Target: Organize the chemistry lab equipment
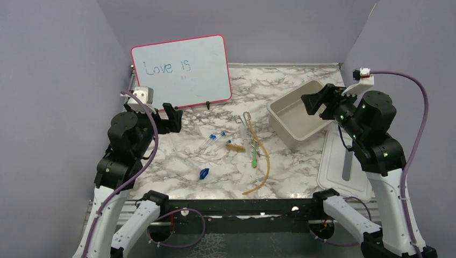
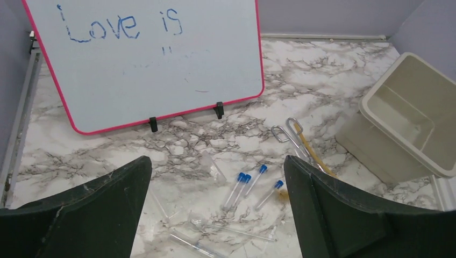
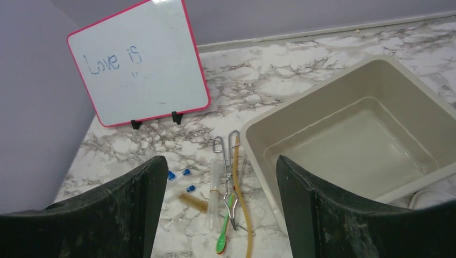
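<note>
Three blue-capped tubes [image 2: 236, 191] loose mid-desk [image 1: 301, 75], beside wire tongs [image 1: 248, 129], amber hose [image 1: 265, 166], green-tipped stick [image 1: 254, 159]; small blue piece [image 1: 204, 173] nearer arms. Beige tub [image 3: 349, 145] empty. Left end effector [image 1: 172, 117] and right end effector [image 1: 316, 103] spread, empty, raised. Step: first pick pending. Next: probably descend, straddle one item squarely.

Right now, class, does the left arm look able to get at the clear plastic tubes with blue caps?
Probably yes. The left arm's open fingers hang over the marble table with the clear blue-capped tubes lying uncovered just ahead. Nothing stands between, and the pink-framed whiteboard stands behind them.
</note>
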Motion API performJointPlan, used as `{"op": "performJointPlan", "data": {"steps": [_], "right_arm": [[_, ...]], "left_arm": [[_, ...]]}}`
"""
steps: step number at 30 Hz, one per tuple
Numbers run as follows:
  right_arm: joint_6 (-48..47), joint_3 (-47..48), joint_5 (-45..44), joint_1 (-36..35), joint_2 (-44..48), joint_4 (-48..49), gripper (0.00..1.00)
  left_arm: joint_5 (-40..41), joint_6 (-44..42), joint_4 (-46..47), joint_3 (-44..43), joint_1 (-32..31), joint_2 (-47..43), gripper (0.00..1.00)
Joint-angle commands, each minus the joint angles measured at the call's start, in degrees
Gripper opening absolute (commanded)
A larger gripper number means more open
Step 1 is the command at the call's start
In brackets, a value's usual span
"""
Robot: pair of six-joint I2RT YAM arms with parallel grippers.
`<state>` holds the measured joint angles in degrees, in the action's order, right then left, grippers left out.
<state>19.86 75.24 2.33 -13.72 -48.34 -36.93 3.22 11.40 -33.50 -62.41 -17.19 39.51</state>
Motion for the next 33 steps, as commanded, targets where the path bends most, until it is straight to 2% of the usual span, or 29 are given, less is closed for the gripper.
{"op": "performJointPlan", "data": {"steps": [1,7,12,14,16,22,27,33], "right_arm": [[-1.37,-1.08,5.68,0.84,0.56,0.00,0.80],[-2.70,-2.93,15.12,1.16,-0.74,1.54,0.83],[-0.82,-5.65,26.69,1.13,-5.54,5.97,0.73],[0.27,-6.66,27.87,0.07,-7.64,7.52,0.70],[0.62,-7.46,24.80,-3.26,-9.41,8.64,0.69],[0.15,-6.70,6.38,-20.24,-19.19,8.69,0.68],[1.76,-8.29,-6.30,-29.56,-28.69,10.10,0.62],[4.72,-8.41,-16.63,-33.54,-41.03,8.98,0.44]], "left_arm": [[-2.45,0.25,3.83,1.44,-0.75,-2.07,0.97],[-8.65,2.63,5.19,3.71,-1.05,-1.18,0.99],[-11.22,5.80,7.26,8.05,-1.10,1.85,0.99],[-10.51,6.67,8.25,10.18,-1.13,3.25,0.99],[-9.21,8.03,9.50,12.64,-1.14,4.33,0.99],[-7.06,10.27,14.31,17.11,-1.20,6.70,0.99],[-2.88,12.91,17.69,20.97,-1.22,5.72,0.99],[0.30,13.67,18.99,23.16,-1.18,3.51,0.99]]}}
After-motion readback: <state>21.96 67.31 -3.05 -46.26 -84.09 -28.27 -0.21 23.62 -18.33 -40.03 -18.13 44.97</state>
